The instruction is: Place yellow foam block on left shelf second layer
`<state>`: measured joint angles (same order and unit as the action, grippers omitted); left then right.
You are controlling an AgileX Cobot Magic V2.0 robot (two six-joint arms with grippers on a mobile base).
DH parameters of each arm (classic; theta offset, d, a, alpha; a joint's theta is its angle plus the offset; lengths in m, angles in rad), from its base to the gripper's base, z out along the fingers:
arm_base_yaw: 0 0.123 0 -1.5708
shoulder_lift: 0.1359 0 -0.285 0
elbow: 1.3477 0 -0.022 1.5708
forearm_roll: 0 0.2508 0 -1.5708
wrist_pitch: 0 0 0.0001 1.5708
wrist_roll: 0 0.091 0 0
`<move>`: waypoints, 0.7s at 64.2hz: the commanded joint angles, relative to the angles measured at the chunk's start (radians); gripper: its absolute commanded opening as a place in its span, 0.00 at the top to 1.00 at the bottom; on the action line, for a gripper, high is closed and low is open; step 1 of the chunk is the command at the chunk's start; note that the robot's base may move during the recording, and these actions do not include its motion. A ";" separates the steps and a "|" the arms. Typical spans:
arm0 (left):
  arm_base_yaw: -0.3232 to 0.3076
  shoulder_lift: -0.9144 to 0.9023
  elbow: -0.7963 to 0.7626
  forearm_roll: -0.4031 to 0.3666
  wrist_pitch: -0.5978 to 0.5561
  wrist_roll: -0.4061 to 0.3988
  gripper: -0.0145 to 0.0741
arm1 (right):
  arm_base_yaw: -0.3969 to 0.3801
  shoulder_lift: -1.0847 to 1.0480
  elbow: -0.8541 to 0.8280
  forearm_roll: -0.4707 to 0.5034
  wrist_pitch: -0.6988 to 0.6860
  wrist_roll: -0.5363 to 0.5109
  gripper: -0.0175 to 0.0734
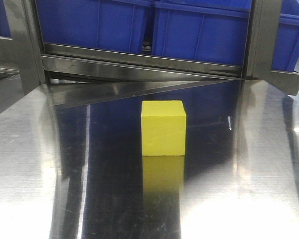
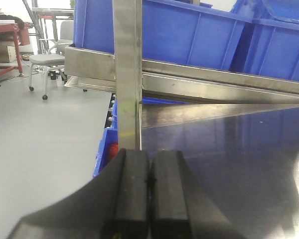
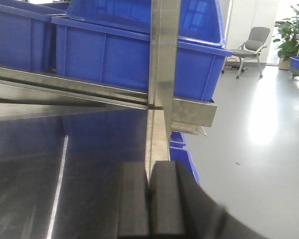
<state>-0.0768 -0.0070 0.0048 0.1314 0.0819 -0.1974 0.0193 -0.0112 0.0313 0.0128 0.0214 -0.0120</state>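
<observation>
Only the front view shows the matte yellow block on the shiny steel shelf. In the wrist views the left gripper and right gripper are pinched together, empty.

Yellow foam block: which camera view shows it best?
The exterior front-facing view: the yellow foam block sits whole and unobstructed on the steel surface, mid-frame. Neither wrist view shows the block itself.
</observation>
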 commanded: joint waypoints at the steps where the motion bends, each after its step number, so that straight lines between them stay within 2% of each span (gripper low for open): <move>1: -0.006 0.007 0.026 -0.002 -0.088 -0.004 0.68 | -0.006 -0.016 -0.023 -0.002 -0.092 -0.005 0.74; 11: -0.006 0.007 0.026 -0.002 -0.088 -0.004 0.68 | -0.006 -0.016 -0.029 -0.002 -0.096 -0.005 0.74; 18: -0.006 0.007 0.026 -0.002 -0.088 -0.004 0.68 | -0.006 -0.016 -0.105 -0.002 -0.056 -0.005 0.74; 28: -0.006 0.007 0.026 -0.002 -0.088 -0.004 0.68 | -0.006 0.015 -0.284 -0.002 0.127 -0.005 0.74; 37: -0.006 0.007 0.026 -0.002 -0.088 -0.004 0.68 | -0.006 0.149 -0.449 0.007 0.269 -0.005 0.73; 45: -0.006 0.007 0.026 -0.002 -0.088 -0.004 0.68 | -0.004 0.312 -0.580 0.043 0.357 -0.005 0.62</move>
<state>-0.0768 -0.0070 0.0048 0.1314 0.0819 -0.1974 0.0193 0.1932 -0.4522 0.0329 0.3922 -0.0120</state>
